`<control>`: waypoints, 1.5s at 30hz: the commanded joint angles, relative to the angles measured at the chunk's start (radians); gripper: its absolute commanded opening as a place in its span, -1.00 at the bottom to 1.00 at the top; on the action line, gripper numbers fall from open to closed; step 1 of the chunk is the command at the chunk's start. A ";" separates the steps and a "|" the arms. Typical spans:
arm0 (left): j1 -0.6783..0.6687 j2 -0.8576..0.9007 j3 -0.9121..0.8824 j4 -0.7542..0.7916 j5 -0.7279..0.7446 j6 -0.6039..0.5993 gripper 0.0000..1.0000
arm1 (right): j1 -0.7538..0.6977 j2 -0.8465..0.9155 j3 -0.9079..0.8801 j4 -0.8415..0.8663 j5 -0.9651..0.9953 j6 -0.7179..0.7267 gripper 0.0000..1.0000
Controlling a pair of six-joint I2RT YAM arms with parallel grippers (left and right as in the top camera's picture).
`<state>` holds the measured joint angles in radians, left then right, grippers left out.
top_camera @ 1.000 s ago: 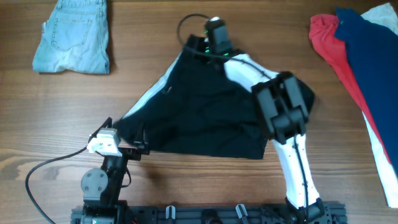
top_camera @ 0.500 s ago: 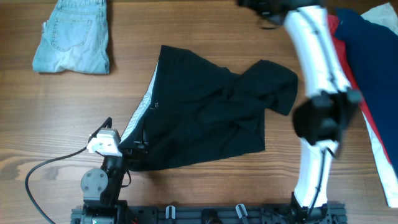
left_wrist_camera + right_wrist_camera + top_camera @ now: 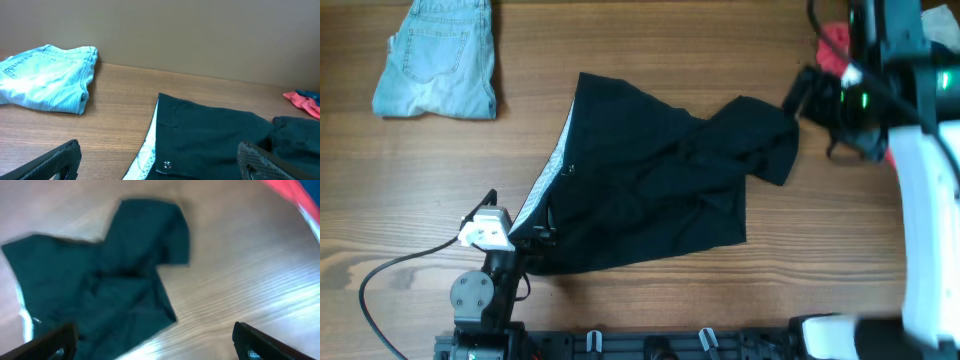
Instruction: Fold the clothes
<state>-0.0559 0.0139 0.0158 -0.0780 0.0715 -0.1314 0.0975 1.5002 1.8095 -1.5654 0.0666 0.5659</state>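
Observation:
The clothes, a black shorts-like garment, lie spread and rumpled mid-table, with the white waistband lining along the left edge and one leg flopped out to the right. My left gripper is open at the garment's near left corner; in the left wrist view its gripper straddles the lining and black cloth, holding nothing. My right gripper hangs open just right of the flopped leg. In the blurred right wrist view the gripper is empty, above the garment.
Folded light-blue denim shorts sit at the far left corner, also seen as denim shorts. A red garment lies at the far right, partly behind my right arm. A black cable loops at the near left.
My right gripper opened and let go of the garment's far edge, and the arm swung off to the right. The cloth dropped back and spread out. The left arm stayed put.

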 commanded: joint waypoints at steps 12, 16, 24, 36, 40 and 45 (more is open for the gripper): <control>0.008 -0.007 -0.005 -0.003 0.002 -0.014 0.99 | 0.003 -0.273 -1.199 0.931 -0.502 0.048 0.54; 0.008 -0.007 -0.005 -0.003 0.002 -0.014 0.99 | 0.003 -0.196 -1.235 1.040 -0.502 0.072 0.47; 0.008 0.014 -0.005 -0.004 0.002 -0.014 0.99 | 0.003 -0.019 -1.234 1.204 -0.553 0.088 0.09; 0.008 0.053 -0.005 -0.003 0.002 -0.014 1.00 | 0.003 -0.018 -1.165 1.221 -0.597 0.037 0.11; 0.008 0.053 -0.005 -0.002 0.002 -0.014 1.00 | 0.003 -0.018 -1.167 1.131 -0.512 0.037 0.13; 0.008 0.053 -0.005 -0.002 0.002 -0.014 1.00 | 0.003 -0.018 -1.188 1.136 -0.512 0.040 0.12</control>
<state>-0.0559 0.0628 0.0158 -0.0780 0.0723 -0.1364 0.0975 1.4700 0.6292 -0.4370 -0.4660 0.6228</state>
